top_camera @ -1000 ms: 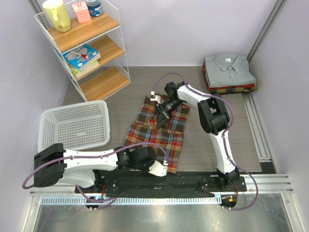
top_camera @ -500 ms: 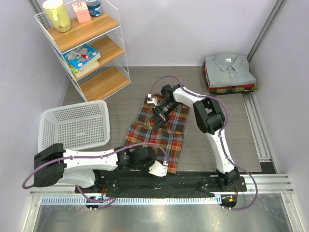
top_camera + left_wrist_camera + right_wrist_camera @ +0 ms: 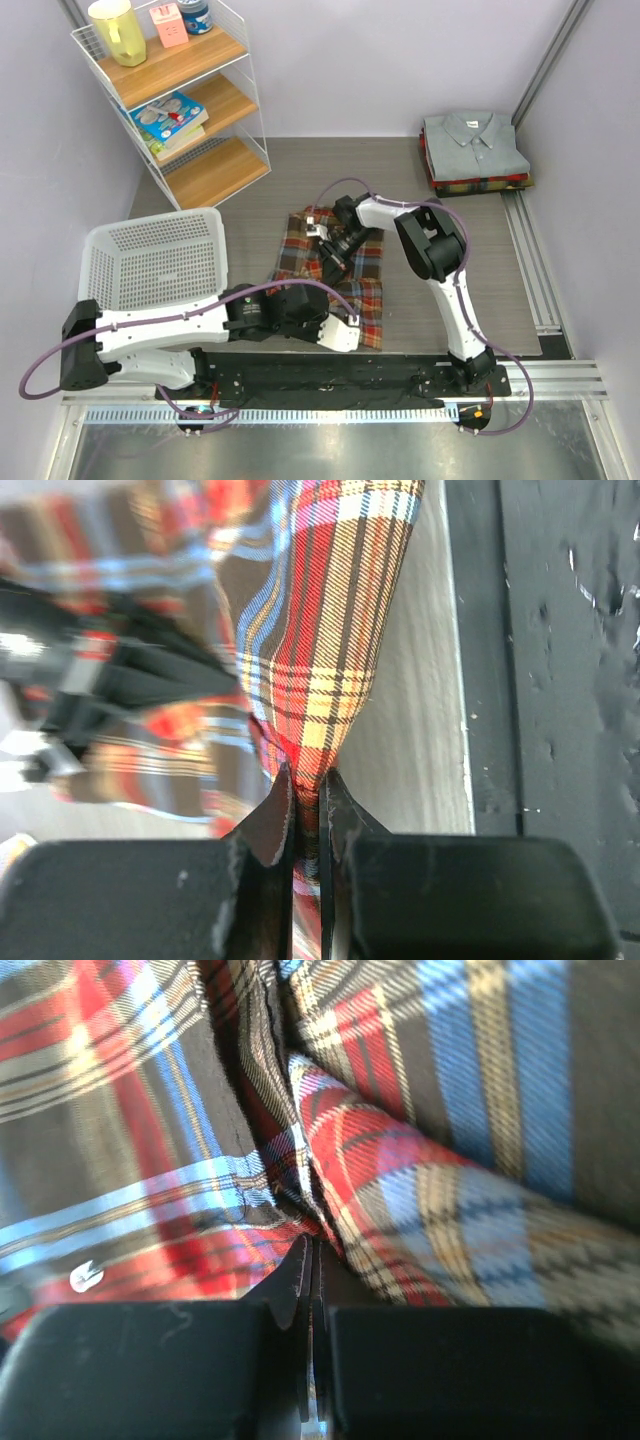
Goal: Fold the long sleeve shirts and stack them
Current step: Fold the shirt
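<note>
Behind the left arm, a white mesh basket (image 3: 150,262) sits on the table (image 3: 260,190), with a wire-and-wood shelf unit (image 3: 190,100) beyond it, both well apart from either set of fingers. The left fingers (image 3: 272,830) are raised by the near edge of the table and pressed together on a thin edge of the plaid flannel shirt (image 3: 335,280). Their wrist view shows red, cream and dark cloth rising out from between the tips as a narrow, pulled fold, with bare table just to the right of it. The shirt lies bunched on the table between the two sets of fingers, its near hem at the left ones and its far part under the right ones. The right fingers (image 3: 290,1305) are down on the upper middle of the shirt and closed tight, a crease of plaid running straight into their tips and cloth filling the view on both sides. Beyond and to the right of the right fingers, well apart from them, a folded stack (image 3: 480,183) sits at the far right corner of the table. A grey shirt (image 3: 472,140) with collar and buttons lies on top of it, and red and plaid edges show beneath.
</note>
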### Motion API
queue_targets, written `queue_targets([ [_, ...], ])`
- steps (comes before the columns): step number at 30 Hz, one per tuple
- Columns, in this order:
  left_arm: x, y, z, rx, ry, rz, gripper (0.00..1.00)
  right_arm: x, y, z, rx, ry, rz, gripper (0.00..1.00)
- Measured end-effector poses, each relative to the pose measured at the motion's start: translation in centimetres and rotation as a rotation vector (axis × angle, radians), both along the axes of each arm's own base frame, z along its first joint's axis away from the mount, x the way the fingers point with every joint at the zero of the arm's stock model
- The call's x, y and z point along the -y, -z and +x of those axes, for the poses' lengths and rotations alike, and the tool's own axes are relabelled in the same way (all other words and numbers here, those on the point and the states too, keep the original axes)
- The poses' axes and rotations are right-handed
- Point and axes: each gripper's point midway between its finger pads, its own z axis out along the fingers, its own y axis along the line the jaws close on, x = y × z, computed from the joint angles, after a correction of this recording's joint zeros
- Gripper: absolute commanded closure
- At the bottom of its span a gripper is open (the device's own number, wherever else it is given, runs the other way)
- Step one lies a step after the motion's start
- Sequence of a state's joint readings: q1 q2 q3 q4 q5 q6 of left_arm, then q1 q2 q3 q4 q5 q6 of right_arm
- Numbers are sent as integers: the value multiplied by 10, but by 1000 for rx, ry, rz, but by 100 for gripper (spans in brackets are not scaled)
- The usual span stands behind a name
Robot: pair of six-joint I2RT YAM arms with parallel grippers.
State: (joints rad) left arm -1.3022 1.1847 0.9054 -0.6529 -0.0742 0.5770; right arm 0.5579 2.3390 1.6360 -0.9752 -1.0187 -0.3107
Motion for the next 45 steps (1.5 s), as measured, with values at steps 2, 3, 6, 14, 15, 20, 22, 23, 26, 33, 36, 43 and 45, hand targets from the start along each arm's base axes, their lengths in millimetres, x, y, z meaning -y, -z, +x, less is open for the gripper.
queue_targets([
  [2, 6, -19, 2, 9, 4, -24, 100, 0, 0, -15, -12, -14, -2, 99],
  [3, 8, -27, 2, 14, 5, -35, 100, 0, 0, -24, -21, -21, -7, 99],
  [6, 11, -41, 4, 28, 17, -48, 100, 1, -1, -46, -35, -34, -15, 99],
  [14, 10, -40, 22, 87, 53, -5, 100, -3, -4, -87, -17, -80, -13, 99],
  [15, 11, -38, 27, 95, 50, 7, 100, -4, -5, -90, -13, -87, -10, 99],
  [20, 18, -33, 52, 124, 39, 26, 100, -12, -6, -96, 0, -106, 1, 97],
  [22, 20, -31, 59, 134, 42, 28, 100, -12, -7, -96, 7, -108, -3, 92],
  [23, 22, -31, 62, 142, 43, 23, 100, -13, -8, -94, 15, -107, -6, 88],
  [26, 26, -29, 71, 166, 53, 3, 100, -14, -15, -80, 59, -107, -19, 83],
  [33, 32, -24, 79, 185, 85, -20, 99, -20, -63, -14, 266, -102, 18, 72],
  [36, 35, -23, 80, 182, 102, -36, 99, -11, -85, 20, 348, -67, 25, 72],
  [43, 36, 0, 99, 154, 121, -11, 96, 23, -106, 110, 467, 76, 19, 73],
  [45, 35, 13, 109, 132, 109, 14, 97, 35, -97, 130, 472, 113, -5, 73],
])
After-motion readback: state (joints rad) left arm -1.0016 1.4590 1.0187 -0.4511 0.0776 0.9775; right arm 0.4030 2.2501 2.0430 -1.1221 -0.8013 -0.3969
